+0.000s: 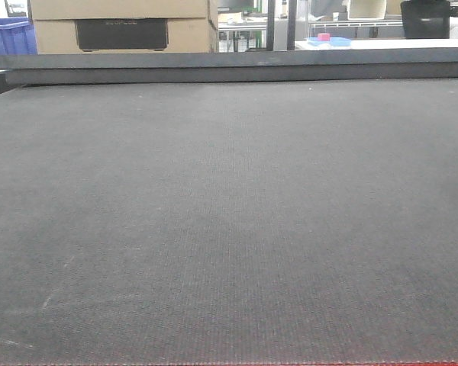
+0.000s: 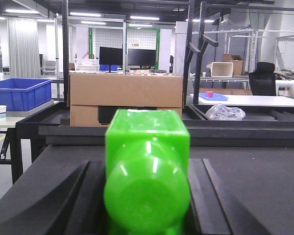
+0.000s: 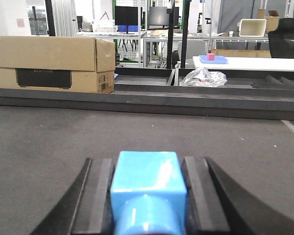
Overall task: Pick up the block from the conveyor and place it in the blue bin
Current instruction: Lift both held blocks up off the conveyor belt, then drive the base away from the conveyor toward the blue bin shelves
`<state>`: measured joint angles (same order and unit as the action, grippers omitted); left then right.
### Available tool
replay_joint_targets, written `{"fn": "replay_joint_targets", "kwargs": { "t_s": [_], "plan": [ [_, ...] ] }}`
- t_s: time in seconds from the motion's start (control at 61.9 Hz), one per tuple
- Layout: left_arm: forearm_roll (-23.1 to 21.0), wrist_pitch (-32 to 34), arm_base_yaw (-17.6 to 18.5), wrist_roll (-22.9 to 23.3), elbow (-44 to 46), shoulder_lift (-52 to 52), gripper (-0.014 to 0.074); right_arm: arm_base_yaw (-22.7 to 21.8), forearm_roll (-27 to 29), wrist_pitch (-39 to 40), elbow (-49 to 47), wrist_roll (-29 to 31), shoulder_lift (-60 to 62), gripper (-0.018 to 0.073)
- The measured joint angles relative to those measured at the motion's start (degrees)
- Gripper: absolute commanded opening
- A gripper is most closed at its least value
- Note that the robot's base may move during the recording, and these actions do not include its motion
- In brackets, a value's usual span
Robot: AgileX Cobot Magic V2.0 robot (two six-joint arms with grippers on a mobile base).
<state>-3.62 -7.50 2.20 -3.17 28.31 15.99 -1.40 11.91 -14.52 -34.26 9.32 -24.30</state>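
Green block [image 2: 147, 147], lower centre of the left wrist view, sits clamped in the left gripper [image 2: 147, 164] over the conveyor [image 2: 264, 186] — grab looks done, the blue bin [image 2: 20, 94] at upper left unreached — right gripper [image 3: 148, 164] pinches a light-blue block [image 3: 148, 188]

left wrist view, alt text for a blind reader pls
A bright green block fills the centre, held by the left gripper against the dark conveyor belt. Beyond stand a cardboard box and, far left, a blue bin.

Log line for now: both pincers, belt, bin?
left pincer: shut on green block | right pincer: shut on blue block | conveyor: bare in front view | blue bin: beyond belt, left
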Motion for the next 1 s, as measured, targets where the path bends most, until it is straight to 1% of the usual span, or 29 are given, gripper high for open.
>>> {"fn": "replay_joint_targets", "kwargs": {
  "t_s": [1.002],
  "plan": [
    [0.0,0.12,0.0,0.0,0.0,-0.26,-0.0111,0.0,0.0,0.0,0.0,0.11,0.0,-0.0162]
  ]
}}
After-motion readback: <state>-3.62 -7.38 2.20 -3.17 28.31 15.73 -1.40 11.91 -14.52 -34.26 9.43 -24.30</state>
